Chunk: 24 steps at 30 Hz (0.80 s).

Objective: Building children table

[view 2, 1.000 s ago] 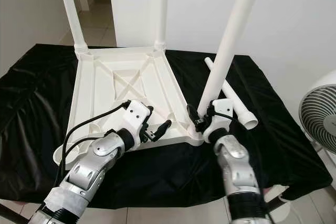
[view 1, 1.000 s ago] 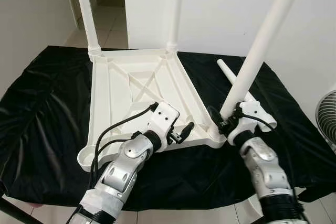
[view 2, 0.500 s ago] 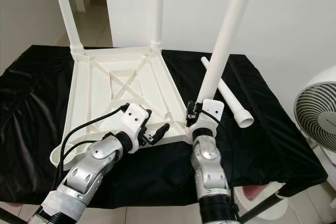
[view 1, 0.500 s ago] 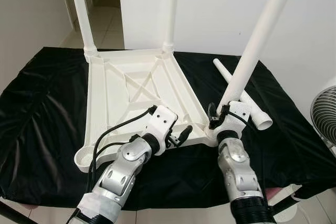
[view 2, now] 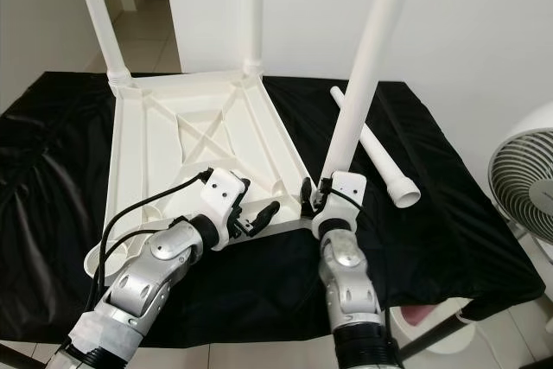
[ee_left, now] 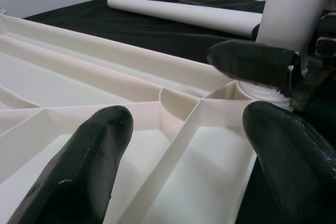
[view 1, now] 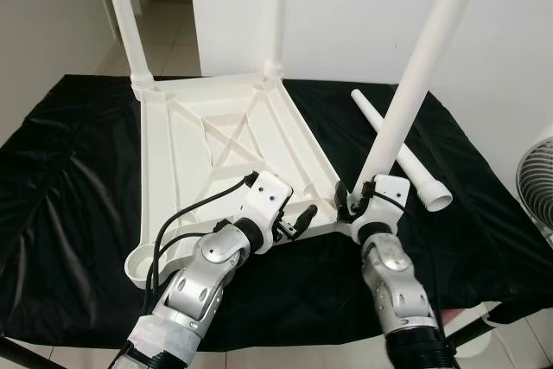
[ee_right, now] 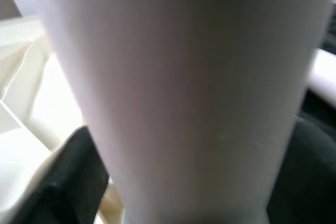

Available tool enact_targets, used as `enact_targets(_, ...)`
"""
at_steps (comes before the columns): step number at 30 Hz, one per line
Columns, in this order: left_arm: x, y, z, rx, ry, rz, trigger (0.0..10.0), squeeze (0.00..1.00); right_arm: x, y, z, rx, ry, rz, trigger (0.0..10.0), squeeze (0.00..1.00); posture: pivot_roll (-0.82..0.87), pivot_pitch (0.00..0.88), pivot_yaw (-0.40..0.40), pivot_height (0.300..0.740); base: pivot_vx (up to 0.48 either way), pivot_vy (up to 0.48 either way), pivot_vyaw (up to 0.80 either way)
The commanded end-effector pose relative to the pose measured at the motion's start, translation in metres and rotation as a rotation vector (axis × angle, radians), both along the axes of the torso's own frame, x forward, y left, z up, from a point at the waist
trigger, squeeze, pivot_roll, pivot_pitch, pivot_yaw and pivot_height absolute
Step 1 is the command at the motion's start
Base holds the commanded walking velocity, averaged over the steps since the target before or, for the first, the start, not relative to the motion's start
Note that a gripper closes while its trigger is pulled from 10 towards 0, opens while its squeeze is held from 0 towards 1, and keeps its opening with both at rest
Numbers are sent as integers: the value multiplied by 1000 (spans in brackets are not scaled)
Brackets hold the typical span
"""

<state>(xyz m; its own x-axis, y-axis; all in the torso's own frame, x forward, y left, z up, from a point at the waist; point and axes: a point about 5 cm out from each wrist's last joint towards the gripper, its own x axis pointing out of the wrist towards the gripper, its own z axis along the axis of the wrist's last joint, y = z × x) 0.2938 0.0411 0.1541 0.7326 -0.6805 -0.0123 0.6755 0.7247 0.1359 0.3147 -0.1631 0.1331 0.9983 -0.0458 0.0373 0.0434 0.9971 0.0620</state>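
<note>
Black cloth (view 1: 69, 179) covers the tabletop, where an upturned white table (view 1: 199, 140) lies with two legs standing at its far corners. From the left eye, the right gripper (view 1: 352, 203) is open around a third leg (view 1: 406, 101) at the near right corner; a spare leg (view 1: 406, 157) lies beyond. The right eye shows a fan (view 2: 527, 183). Seen from the left wrist, the left gripper (ee_left: 184, 145) hovers spread over the ribs. The right wrist shows the leg close up.
</note>
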Motion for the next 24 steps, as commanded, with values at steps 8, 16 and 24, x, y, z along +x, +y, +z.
enact_targets(8, -3, -3, 3, -2, -1, -48, 10000, 0, 6, -7, 11, -21, -3, 171, 10000, 0, -22, 45, -1, 740, 0, 0, 0)
enact_targets(16, -5, -2, 4, -1, 0, -47, 10000, 0, -1, 7, 13, -150, -27, 576, 10000, 0, -10, 38, -5, 740, 0, 0, 0)
enact_targets(24, -7, -3, 4, -2, 1, -47, 10000, 0, -1, 1, 10, -191, -7, 620, 0, 0, -4, 32, -12, 740, 0, 0, 0)
